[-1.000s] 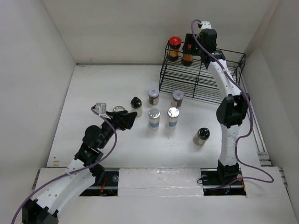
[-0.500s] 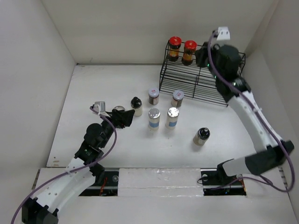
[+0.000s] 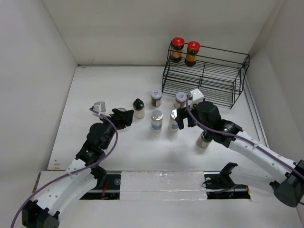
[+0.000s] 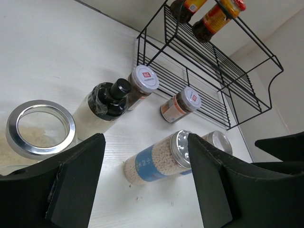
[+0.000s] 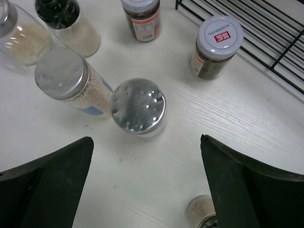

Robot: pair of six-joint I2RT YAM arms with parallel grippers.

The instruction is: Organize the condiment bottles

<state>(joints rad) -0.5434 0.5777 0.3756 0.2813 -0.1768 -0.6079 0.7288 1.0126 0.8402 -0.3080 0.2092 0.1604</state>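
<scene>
Two red-capped bottles (image 3: 177, 49) (image 3: 192, 52) stand on the top shelf of the black wire rack (image 3: 209, 78). On the table stand a cream black-capped bottle (image 3: 138, 108), two dark spice jars (image 3: 156, 98) (image 3: 180, 99), two silver-lidded blue-labelled jars (image 3: 156, 120) (image 5: 137, 107) and a black-capped bottle (image 3: 204, 139). A wide clear jar (image 4: 40, 128) sits just left of my left gripper (image 4: 147, 190), which is open and empty, well above the table. My right gripper (image 5: 147, 190) hovers wide open above the silver-lidded jars, holding nothing.
White walls enclose the table on three sides. The rack (image 5: 266, 28) fills the back right corner, its lower shelves bare. Both arm bases sit at the near edge. Bare tabletop (image 3: 95, 90) lies at the left and back left.
My right arm has swung from the rack's top shelf down over the jars in the middle, leaving the second red-capped bottle on the rack. My left gripper has edged slightly left.
</scene>
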